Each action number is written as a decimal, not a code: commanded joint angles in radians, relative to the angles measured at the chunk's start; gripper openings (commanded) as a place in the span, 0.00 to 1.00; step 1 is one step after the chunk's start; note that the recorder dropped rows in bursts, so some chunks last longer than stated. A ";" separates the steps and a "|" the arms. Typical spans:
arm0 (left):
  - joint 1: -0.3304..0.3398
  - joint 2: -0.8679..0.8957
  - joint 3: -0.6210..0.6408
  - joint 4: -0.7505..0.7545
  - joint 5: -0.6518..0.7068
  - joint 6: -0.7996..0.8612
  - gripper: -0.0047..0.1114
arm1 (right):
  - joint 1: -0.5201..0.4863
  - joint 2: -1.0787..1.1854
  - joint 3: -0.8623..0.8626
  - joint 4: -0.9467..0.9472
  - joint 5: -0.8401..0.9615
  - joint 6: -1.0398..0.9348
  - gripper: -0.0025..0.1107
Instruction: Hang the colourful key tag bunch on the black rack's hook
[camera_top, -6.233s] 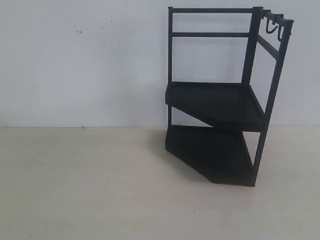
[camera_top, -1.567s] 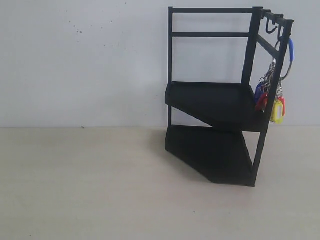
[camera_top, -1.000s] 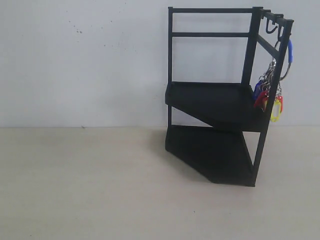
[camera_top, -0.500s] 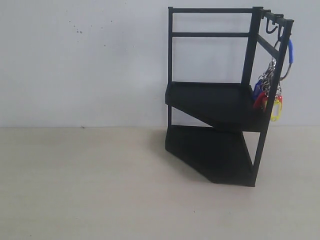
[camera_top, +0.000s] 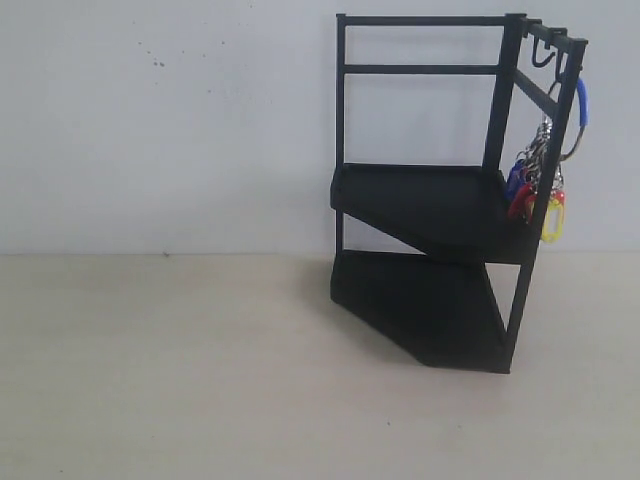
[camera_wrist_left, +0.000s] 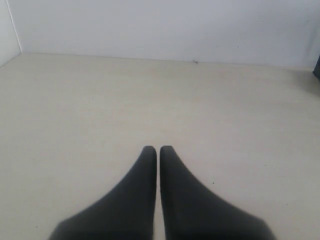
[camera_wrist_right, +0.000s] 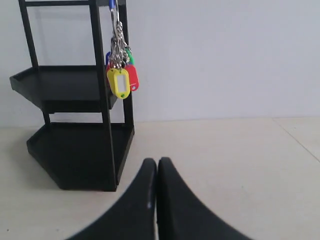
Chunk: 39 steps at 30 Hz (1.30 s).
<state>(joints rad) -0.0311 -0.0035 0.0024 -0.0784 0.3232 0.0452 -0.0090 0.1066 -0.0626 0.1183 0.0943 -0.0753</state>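
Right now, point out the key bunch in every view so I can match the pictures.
Exterior: key bunch hangs on the rack's right side, tags level with the upper shelf.
Left wrist: not in it.
Right wrist: key bunch hangs beside a rack post, level with the upper shelf.
Shared landmark: the upper shelf.

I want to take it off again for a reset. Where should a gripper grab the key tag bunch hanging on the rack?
Grip the blue-sleeved ring, coming from the rack's outer side, right in the exterior view. It carries the bunch; the tags dangle loose and the post blocks the other side.
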 joint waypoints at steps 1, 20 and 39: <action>0.003 0.004 -0.002 -0.007 -0.012 0.000 0.08 | -0.002 -0.004 0.063 0.001 -0.094 -0.003 0.02; 0.003 0.004 -0.002 -0.007 -0.012 0.000 0.08 | -0.002 -0.107 0.063 0.000 0.205 0.068 0.02; 0.003 0.004 -0.002 -0.007 -0.012 0.000 0.08 | -0.002 -0.107 0.063 -0.026 0.242 0.040 0.02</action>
<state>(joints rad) -0.0311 -0.0035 0.0024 -0.0784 0.3232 0.0452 -0.0090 0.0062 0.0000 0.0948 0.3370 -0.0290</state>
